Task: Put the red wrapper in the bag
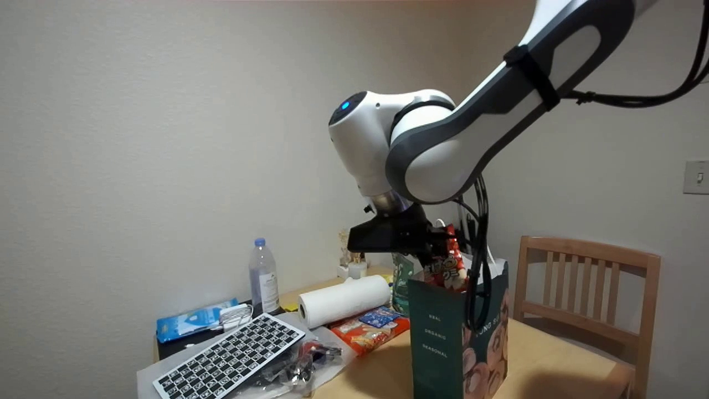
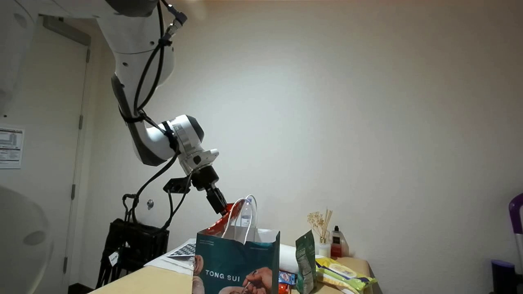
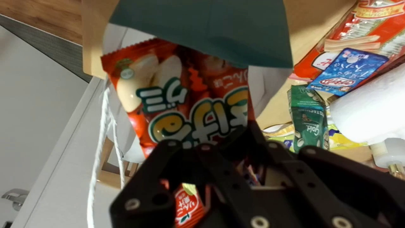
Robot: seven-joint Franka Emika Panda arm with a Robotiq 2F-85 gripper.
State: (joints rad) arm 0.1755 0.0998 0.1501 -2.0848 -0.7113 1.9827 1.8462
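Observation:
The teal-green bag (image 1: 437, 343) stands upright on the table with its mouth open and white loop handles up. It also shows in an exterior view (image 2: 237, 261) and in the wrist view (image 3: 202, 31). My gripper (image 1: 435, 252) is above the bag's rim, tilted down toward the mouth, and shut on the red wrapper (image 1: 451, 269). The wrapper hangs from the fingertips (image 2: 224, 210), its lower end in the mouth and partly hidden by the bag's wall. In the wrist view the wrapper (image 3: 171, 95) fills the middle, and the dark fingers (image 3: 234, 136) pinch its near part.
A flat orange-red packet (image 1: 365, 332) lies beside the bag with a blue packet (image 1: 379, 317) on it. A paper towel roll (image 1: 343, 299), a green pouch (image 2: 306, 261), a patterned board (image 1: 230, 357) and a bottle (image 1: 264, 277) are nearby. A cord handle (image 3: 101, 142) rises close to the wrapper.

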